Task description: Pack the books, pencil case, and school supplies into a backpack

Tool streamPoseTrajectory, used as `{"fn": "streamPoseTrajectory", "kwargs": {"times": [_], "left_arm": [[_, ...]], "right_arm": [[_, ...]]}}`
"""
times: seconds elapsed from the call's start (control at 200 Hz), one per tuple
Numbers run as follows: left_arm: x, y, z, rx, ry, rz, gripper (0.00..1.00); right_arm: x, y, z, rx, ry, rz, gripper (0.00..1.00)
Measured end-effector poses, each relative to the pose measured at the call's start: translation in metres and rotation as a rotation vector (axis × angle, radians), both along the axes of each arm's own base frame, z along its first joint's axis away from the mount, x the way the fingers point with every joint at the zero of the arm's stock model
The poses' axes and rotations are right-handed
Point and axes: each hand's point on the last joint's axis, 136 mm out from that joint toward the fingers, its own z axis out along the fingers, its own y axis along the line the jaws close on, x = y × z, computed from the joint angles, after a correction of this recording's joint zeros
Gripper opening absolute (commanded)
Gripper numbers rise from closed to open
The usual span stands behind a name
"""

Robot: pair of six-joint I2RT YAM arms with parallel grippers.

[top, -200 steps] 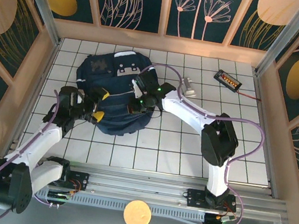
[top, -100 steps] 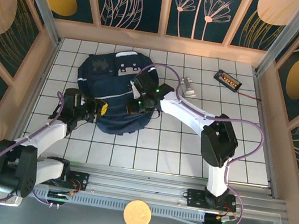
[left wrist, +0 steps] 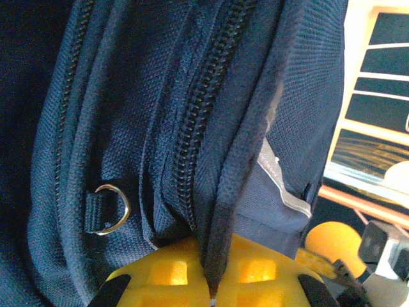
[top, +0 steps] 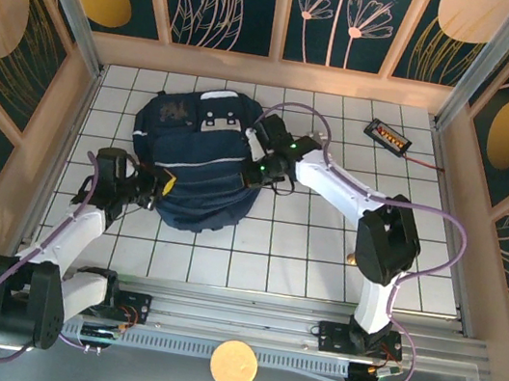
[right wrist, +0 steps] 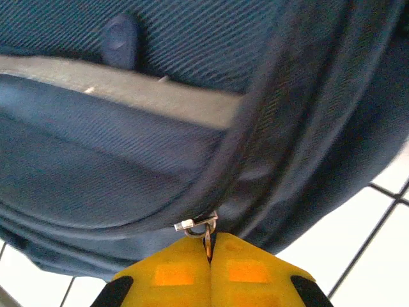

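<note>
A large dark navy-blue fabric backpack [top: 195,166] is being gripped on two sides while laid flat on the white tiled table [top: 321,260], left of centre, with its long axis running near to far and its buckled top pointed at the far wall. A fabric fold [left wrist: 220,211] beside its zipper is being pinched by the closed left gripper [left wrist: 211,284], with that arm bent inward at the near-left edge. A small metal zipper pull [right wrist: 203,225] is being clamped by the closed right gripper [right wrist: 209,246], with its forearm stretched leftward to the pack's right edge

Readable text: we can read none in any view.
Backpack [top: 193,175]: we see a pale mark on its top panel, too small to make out.
</note>
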Motion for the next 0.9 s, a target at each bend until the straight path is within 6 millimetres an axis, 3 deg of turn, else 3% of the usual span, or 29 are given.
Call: {"fn": "streamPoseTrajectory", "kwargs": {"times": [0.17, 0.275, 0.385, 0.6, 0.901], "left_arm": [[0.0, 0.001, 0.007, 0.076, -0.019, -0.059, 0.0], [-0.002, 0.002, 0.005, 0.11, -0.021, -0.083, 0.0], [-0.003, 0.001, 0.006, 0.127, -0.034, -0.105, 0.0], [-0.004, -0.003, 0.008, 0.135, -0.054, -0.136, 0.0], [0.0, -0.001, 0.008, 0.179, -0.061, -0.151, 0.0]], "right_arm": [[0.004, -0.004, -0.009, -0.059, -0.167, 0.235, 0.0], [0.016, -0.01, -0.014, -0.105, -0.3, 0.389, 0.0], [0.039, -0.015, -0.003, -0.113, -0.437, 0.503, 0.0], [0.066, -0.011, 0.013, -0.08, -0.575, 0.696, 0.0], [0.096, 0.004, -0.008, -0.135, -0.664, 0.826, 0.0]]}}
